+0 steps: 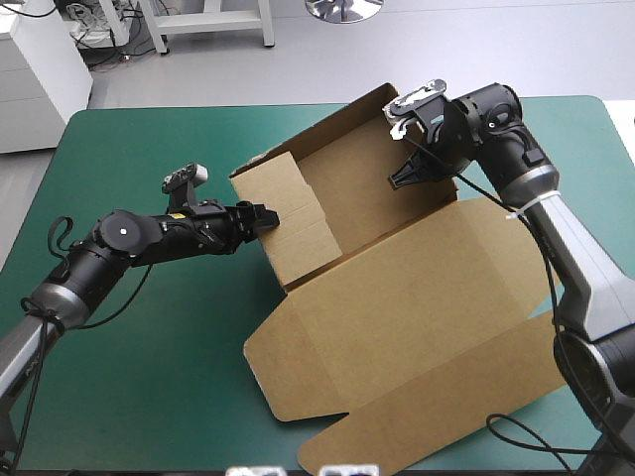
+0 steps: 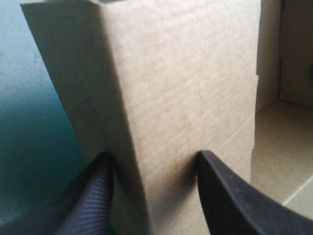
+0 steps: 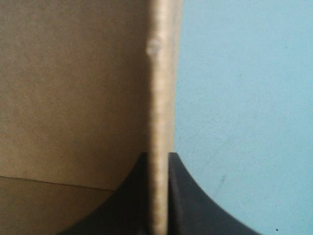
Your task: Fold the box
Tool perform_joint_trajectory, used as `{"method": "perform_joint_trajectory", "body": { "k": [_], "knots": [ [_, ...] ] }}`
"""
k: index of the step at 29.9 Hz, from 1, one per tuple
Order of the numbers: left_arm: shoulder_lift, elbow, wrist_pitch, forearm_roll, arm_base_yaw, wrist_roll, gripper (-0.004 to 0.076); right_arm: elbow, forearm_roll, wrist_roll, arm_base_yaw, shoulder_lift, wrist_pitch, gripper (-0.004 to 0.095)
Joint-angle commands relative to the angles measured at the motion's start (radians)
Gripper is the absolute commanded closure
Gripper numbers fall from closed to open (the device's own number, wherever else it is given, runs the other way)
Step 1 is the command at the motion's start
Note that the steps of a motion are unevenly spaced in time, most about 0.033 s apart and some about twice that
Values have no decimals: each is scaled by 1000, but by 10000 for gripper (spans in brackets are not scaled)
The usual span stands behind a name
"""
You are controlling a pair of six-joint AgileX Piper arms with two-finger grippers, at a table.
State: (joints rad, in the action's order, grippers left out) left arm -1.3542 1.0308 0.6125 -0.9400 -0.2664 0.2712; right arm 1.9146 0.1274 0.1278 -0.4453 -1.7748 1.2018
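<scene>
Box: the brown box (image 1: 397, 288) lies across the middle and lower right of the high view, on the teal-green bench (image 1: 149, 377). It is half formed.
Raised part: the walls stand at the upper middle of the frame. The left wall (image 1: 288, 213) is upright and faces the left arm.
Lid: the lid (image 1: 417, 327) lies flat on the bench and spreads toward the lower right. Its flaps reach the bottom edge near the centre.
Left claw: my left claw (image 1: 266, 214) comes in from the left at mid height, and its tips are at the left wall's outer face. In the left wrist view my black fingers stand apart, one on each side of that wall's upright corner, with the board filling the gap. Both sit right against the board. I cannot tell whether they press it.
Right claw: my right claw (image 1: 405, 178) reaches down from the upper right to the far right side of the raised part. In the right wrist view its fingers are nearly together and pinch an upright edge of board. Brown board is on one side of that edge and bare bench cover on the other.
Arms: the two claws are well apart, with the raised part of the box between them.
</scene>
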Motion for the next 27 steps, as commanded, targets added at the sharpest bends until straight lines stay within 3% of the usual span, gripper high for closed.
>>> {"method": "perform_joint_trajectory", "body": {
  "k": [1,7,14,19,27],
  "knots": [
    [26,29,-6,-75,-16,-2,310,37,-97,-7,-9,52,-59,921],
    [26,29,-18,-63,-16,1,155,37,-99,-11,-9,52,-59,921],
    [22,29,28,-120,-16,17,162,37,-101,-14,-9,52,-59,921],
    [21,29,-24,-58,-16,-143,167,37,-101,-18,-9,52,-59,921],
    [25,29,-62,219,-31,-463,245,37,-101,-31,-14,53,-69,921]
  ]
}}
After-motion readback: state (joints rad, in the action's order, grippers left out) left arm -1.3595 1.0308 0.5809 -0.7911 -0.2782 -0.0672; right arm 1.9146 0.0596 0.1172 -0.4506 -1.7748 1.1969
